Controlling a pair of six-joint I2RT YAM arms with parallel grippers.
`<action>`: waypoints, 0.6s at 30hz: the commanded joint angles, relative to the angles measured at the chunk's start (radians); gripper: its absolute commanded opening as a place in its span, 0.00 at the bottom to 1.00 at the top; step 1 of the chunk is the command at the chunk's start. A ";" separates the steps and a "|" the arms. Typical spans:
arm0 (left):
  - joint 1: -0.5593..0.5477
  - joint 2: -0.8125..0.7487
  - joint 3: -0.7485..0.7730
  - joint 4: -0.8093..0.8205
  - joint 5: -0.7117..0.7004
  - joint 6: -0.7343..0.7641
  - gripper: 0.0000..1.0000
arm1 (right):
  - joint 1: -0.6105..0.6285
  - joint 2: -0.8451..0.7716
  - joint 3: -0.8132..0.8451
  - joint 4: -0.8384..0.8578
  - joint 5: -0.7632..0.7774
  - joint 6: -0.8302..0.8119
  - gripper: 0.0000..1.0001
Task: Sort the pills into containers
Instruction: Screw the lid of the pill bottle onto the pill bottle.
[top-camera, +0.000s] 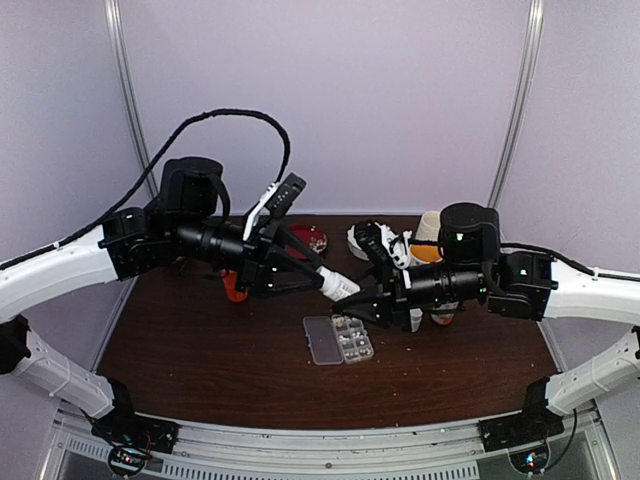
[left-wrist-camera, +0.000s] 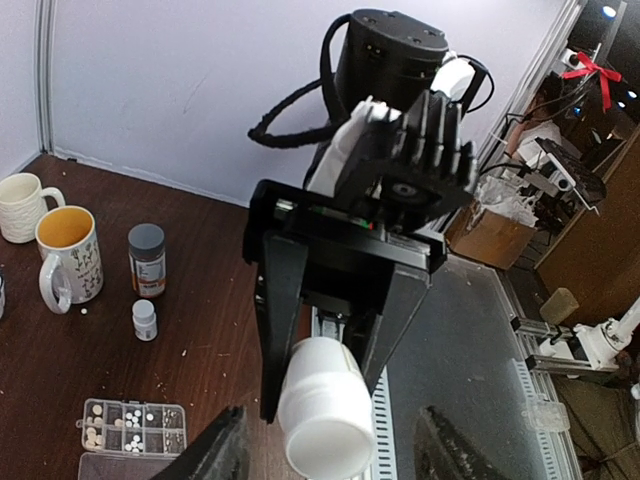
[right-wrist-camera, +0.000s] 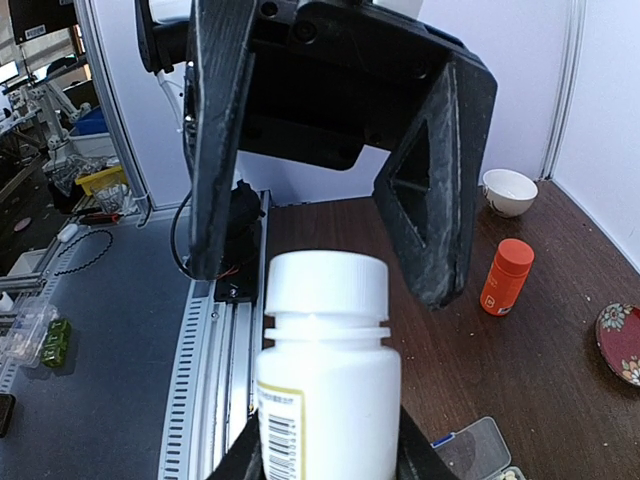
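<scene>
White bottle (right-wrist-camera: 328, 390) in R end effector (right-wrist-camera: 330, 462), L arm (top-camera: 205, 240) opposite.

We see a dark brown wooden surface (top-camera: 200, 360). On it lie an open clear pill box (left-wrist-camera: 133, 425) holding whitish pills (left-wrist-camera: 95, 436), two mugs (left-wrist-camera: 68, 255), a dark-capped bottle (left-wrist-camera: 147, 260), a small white bottle (left-wrist-camera: 145, 320), an orange bottle (right-wrist-camera: 508, 277), a white bowl (right-wrist-camera: 508, 190) and a red patterned plate (top-camera: 308, 238).

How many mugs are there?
2: a white ceramic mug at the table's left edge in the left wrist view, and a flowered white mug beside it. More may be hidden.
</scene>
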 joint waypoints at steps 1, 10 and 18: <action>-0.009 0.031 0.044 -0.041 0.033 0.018 0.56 | 0.005 0.005 0.039 0.001 0.001 0.000 0.00; -0.012 0.035 0.059 -0.069 0.025 0.034 0.46 | 0.005 0.007 0.037 -0.006 -0.001 0.002 0.00; -0.012 0.022 0.058 -0.064 0.025 0.027 0.54 | 0.005 0.008 0.028 -0.016 -0.002 0.006 0.00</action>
